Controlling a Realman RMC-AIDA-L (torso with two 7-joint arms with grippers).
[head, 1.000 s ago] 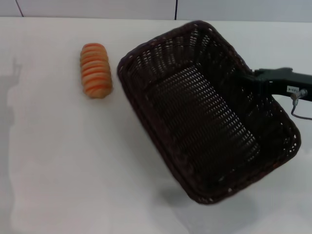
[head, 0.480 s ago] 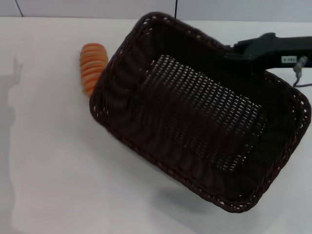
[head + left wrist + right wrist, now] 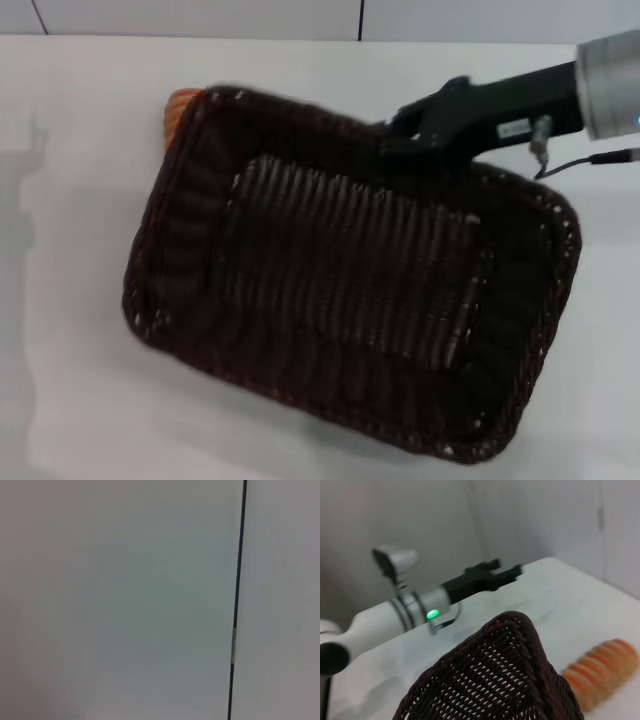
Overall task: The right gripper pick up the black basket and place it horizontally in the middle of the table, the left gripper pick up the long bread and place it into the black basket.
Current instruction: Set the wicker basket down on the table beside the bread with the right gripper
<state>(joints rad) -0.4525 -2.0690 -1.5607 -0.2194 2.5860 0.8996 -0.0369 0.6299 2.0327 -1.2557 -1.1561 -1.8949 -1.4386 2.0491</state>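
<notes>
White table [image 3: 80, 300]: black basket [image 3: 340, 310] (nothing visible inside) in right hand [image 3: 392, 138].

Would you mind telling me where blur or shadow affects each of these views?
Head view: the black basket, gripped at its far rim by the right gripper, is smeared by motion, its weave streaked; it hides most of the long bread; faint grey shadow falls on the table. Right wrist view: the bread is soft; the left gripper is slightly blurred. Left wrist view: only a plain wall.

black claw [image 3: 400, 135] on silver arm, thin grey cable.
</notes>
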